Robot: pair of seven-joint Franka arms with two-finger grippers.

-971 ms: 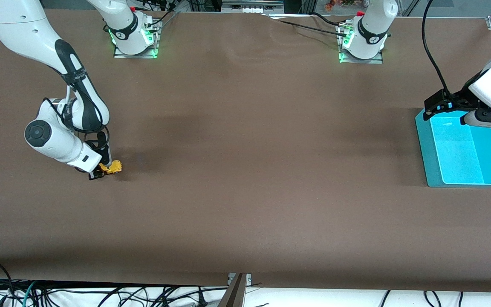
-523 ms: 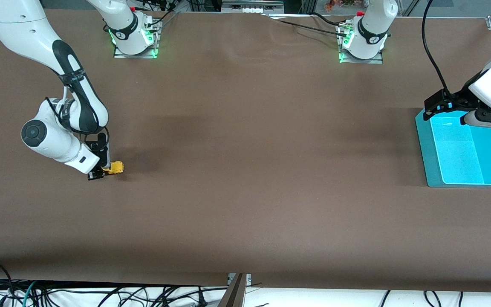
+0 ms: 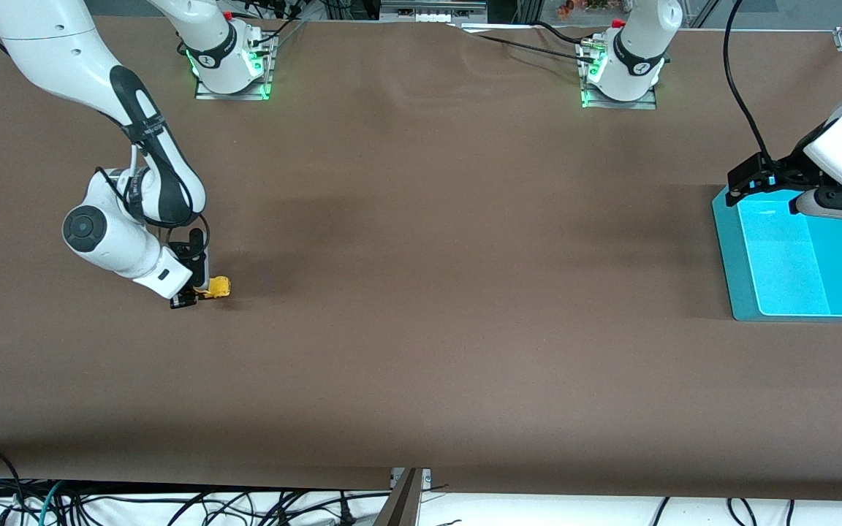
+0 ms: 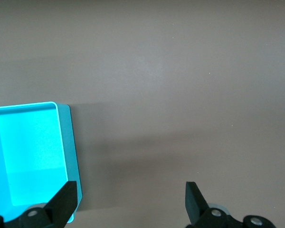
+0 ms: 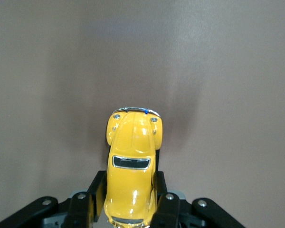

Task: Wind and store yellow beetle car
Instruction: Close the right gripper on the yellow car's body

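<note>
The yellow beetle car (image 3: 216,288) rests on the brown table toward the right arm's end. My right gripper (image 3: 198,289) is shut on the yellow beetle car, its fingers pressed against both flanks. In the right wrist view the car (image 5: 132,166) shows from above with its nose pointing away from the gripper (image 5: 129,190). My left gripper (image 3: 746,183) waits open and empty over the edge of the teal tray; its fingertips (image 4: 66,199) stand wide apart in the left wrist view.
A teal tray (image 3: 735,256) lies at the left arm's end of the table and also shows in the left wrist view (image 4: 69,142). Both arm bases (image 3: 229,62) stand along the table's edge farthest from the front camera.
My right gripper slid the car along the table toward the left arm's end. The left arm has not moved.
</note>
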